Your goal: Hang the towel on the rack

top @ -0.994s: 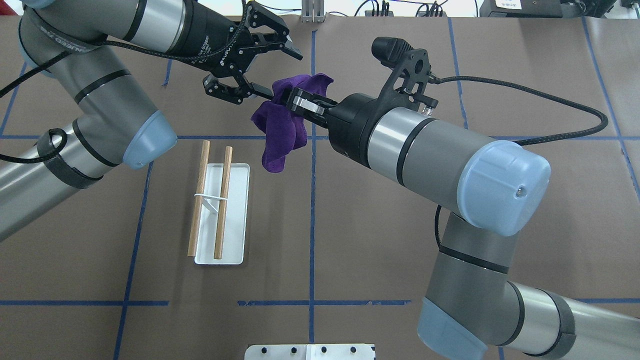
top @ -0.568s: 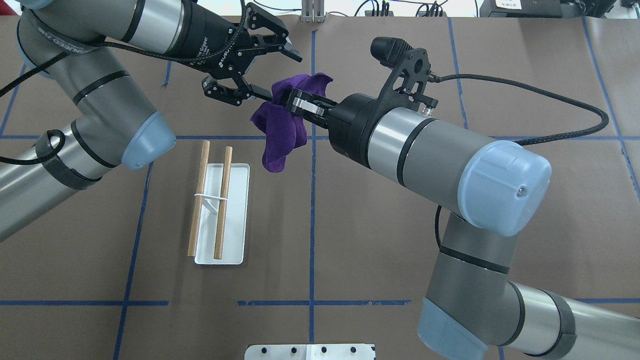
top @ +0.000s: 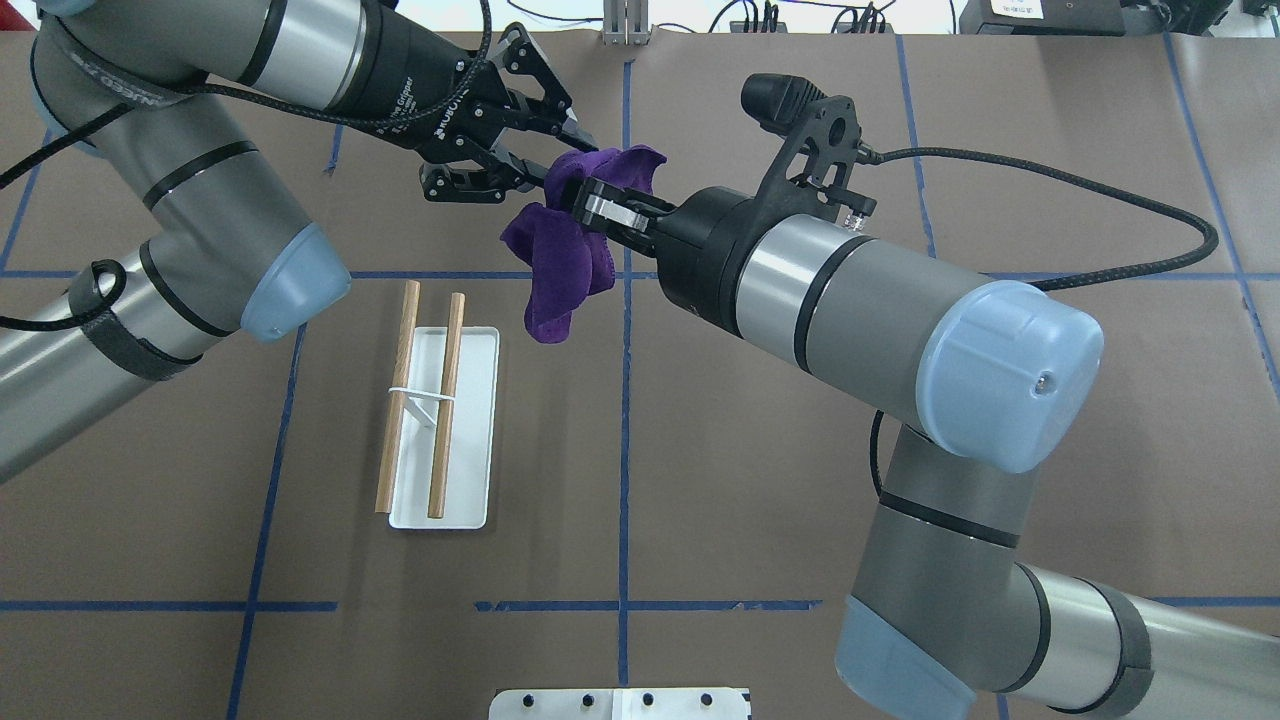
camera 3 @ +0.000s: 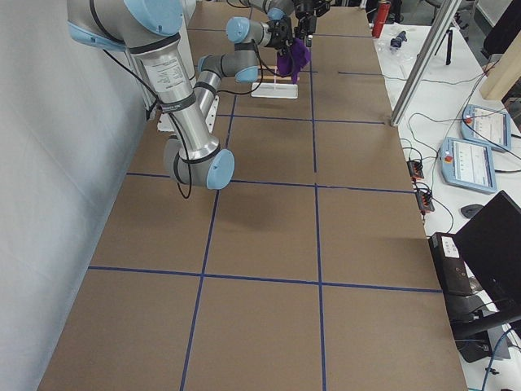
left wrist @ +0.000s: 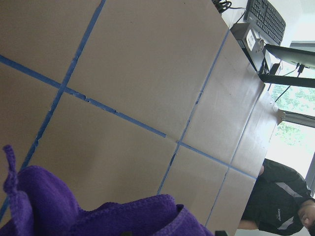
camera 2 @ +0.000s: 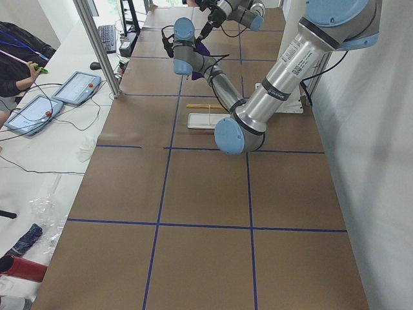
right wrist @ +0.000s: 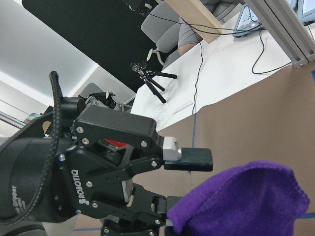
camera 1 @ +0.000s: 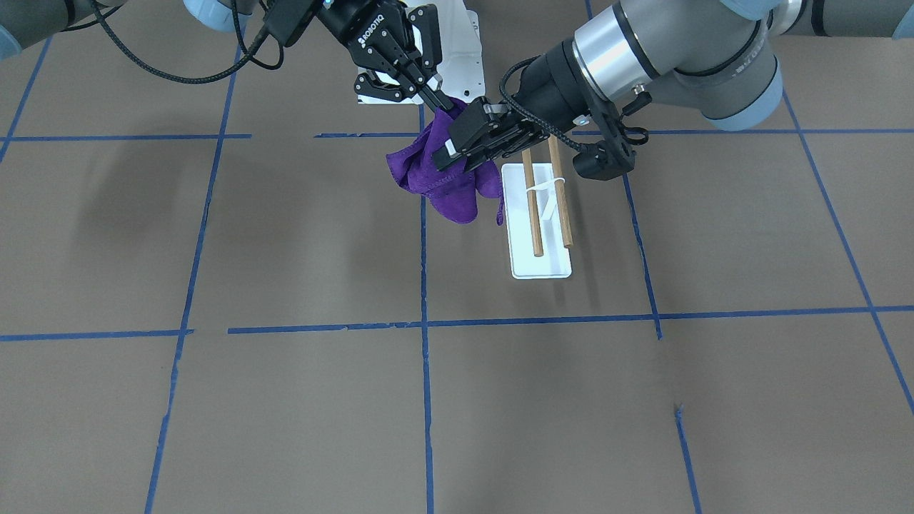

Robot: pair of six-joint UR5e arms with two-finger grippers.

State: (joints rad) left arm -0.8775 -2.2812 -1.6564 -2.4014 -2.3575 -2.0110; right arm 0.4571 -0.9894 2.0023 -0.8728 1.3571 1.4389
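Observation:
My right gripper (top: pixel 585 200) is shut on a purple towel (top: pixel 560 270) and holds it in the air, beyond and to the right of the rack (top: pixel 445 420). The cloth hangs down in folds. The rack stands on the table with its two wooden rods bare. My left gripper (top: pixel 560 155) reaches in from the left with its jaws narrowed around the towel's upper edge. In the right wrist view a gap still shows between its pads (right wrist: pixel 192 160), next to the towel (right wrist: pixel 246 201). In the front view the towel (camera 1: pixel 443 182) hangs just left of the rack (camera 1: pixel 543 264).
The white bolted pedestal plate (top: pixel 620 703) sits at the near table edge. Blue tape lines cross the brown table top. Beyond the far edge stand a metal post (camera 2: pixel 97 45) and a desk with tablets (camera 2: pixel 77 87), where a person sits.
My left gripper was wide open beside the towel. It has stayed at the towel's upper edge and its jaws have narrowed. The right gripper and towel have barely moved.

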